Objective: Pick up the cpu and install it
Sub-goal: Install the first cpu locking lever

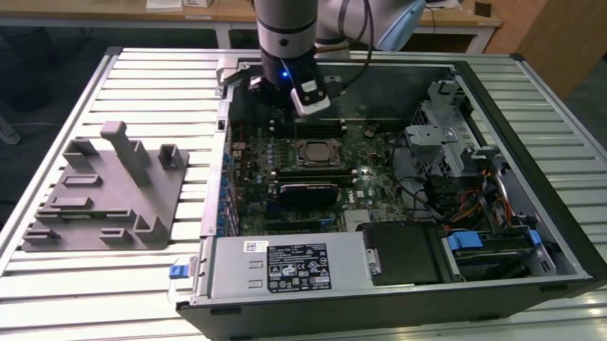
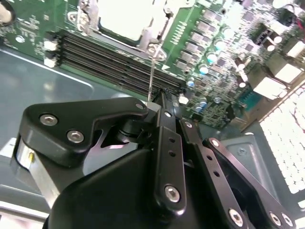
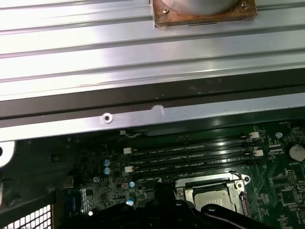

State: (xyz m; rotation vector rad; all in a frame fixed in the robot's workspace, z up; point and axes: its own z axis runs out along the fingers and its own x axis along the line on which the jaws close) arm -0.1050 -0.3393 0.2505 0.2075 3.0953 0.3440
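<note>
The claw (image 2: 162, 98) hangs over the open computer case (image 1: 379, 312), just beside the socket (image 2: 151, 34) and above the long black memory slots (image 2: 114, 62) that run along one side of it; in the second wrist view its two black fingers lie drawn together at the tips, with nothing between them, so it reads as closed and empty.

The cpu (image 2: 125, 18) lies flat inside the socket, its pale silver top facing up and the socket's metal frame around its edges; the first wrist view and the exterior view show the same square silver face there. It is apart from the claw and not held.

A thin metal lever (image 2: 151, 76) runs from the socket's corner across the memory slots to a point near the claw's tips; whether it touches them I cannot tell.

The socket sits on the green circuit board (image 2: 209, 28). In the exterior view the arm (image 1: 284, 28) comes down on the far side of the socket; a silver box (image 1: 284, 266) with a label sits on the near side of it; a grey fixture (image 1: 104, 199) stands well apart from the socket, outside the case toward the exterior view's left, on the slatted metal table (image 1: 152, 78).
</note>
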